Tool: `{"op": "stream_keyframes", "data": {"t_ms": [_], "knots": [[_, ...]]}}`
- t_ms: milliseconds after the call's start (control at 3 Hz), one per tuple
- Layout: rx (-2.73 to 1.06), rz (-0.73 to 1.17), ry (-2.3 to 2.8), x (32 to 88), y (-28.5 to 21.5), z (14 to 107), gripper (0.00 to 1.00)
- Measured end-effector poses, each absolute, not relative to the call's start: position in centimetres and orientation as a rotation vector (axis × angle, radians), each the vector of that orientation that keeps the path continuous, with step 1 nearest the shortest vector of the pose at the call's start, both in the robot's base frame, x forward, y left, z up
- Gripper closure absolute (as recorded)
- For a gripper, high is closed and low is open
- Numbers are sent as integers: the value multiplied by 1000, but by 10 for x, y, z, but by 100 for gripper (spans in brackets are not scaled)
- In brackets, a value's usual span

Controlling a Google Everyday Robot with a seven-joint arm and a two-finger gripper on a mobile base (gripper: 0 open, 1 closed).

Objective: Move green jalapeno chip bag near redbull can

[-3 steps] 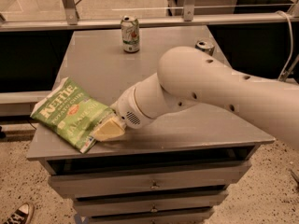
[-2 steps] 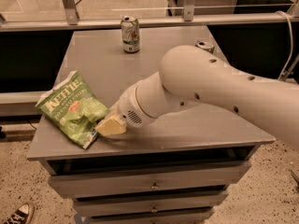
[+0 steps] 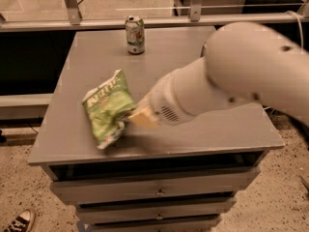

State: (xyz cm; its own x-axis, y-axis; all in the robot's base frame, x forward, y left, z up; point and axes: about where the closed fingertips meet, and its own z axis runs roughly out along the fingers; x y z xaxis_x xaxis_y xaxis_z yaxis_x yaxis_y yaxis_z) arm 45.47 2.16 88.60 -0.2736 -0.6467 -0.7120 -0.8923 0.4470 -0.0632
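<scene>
Bulky off-white arm (image 3: 241, 66) with dark screw dots, vented wrist (image 3: 169, 111), tan end effector (image 3: 137, 116) at its tip.

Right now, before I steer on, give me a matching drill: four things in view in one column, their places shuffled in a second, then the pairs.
Things
1. bag
2. white-green can
3. gripper
4. shoe

Places
a. on the floor, lower left corner
b. upright near the table's back edge
c. against the bag's right edge
d. crumpled, at the table's front left

Pairs: 1-d, 2-b, 3-c, 4-a.
</scene>
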Motion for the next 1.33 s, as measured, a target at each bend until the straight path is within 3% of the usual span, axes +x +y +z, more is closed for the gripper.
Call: {"op": "stream_keyframes", "data": {"t_ms": [1333], "knots": [[-941,97,2152,421,-200,938,100]]}}
